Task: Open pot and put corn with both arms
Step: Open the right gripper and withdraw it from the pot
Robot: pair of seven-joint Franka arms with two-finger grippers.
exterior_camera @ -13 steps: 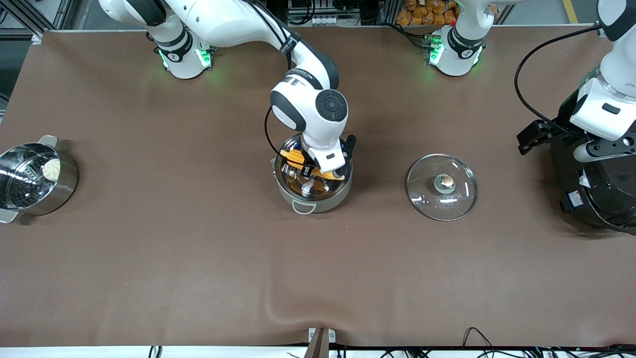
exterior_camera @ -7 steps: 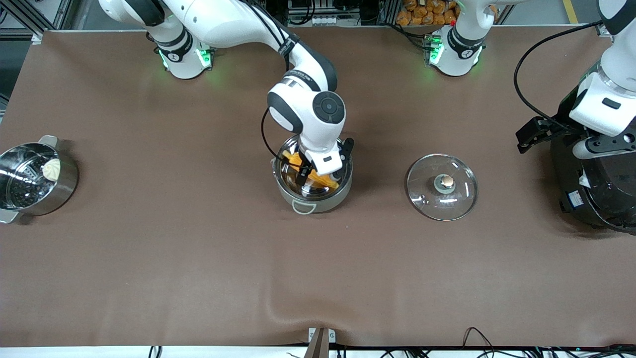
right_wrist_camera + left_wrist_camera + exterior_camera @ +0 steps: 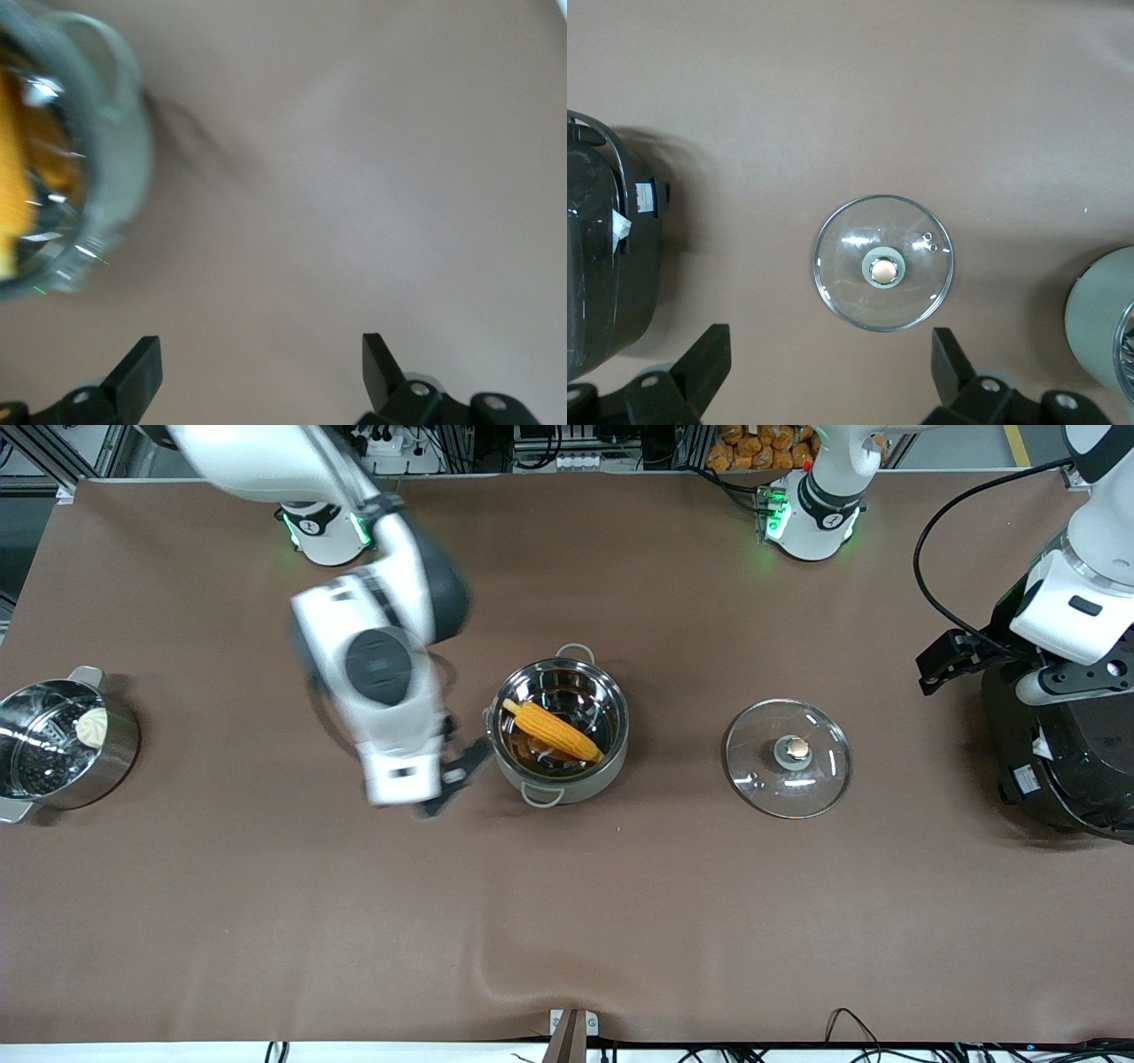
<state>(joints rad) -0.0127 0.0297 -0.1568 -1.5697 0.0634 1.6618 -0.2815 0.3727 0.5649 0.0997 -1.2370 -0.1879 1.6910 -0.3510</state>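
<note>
R gripper (image 3: 452, 779) hanging wide open, empty, over table beside pot (image 3: 557, 731).
Corn (image 3: 553, 730) lying in pot; L gripper (image 3: 828, 376) spread wide, empty, over lid (image 3: 788, 757).

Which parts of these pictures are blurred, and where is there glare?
Front view: the right gripper beside the pot is smeared by motion; the glass lid shows white glints. Right wrist view: everything is blurred, the corn included. Left wrist view: sharp.
</note>
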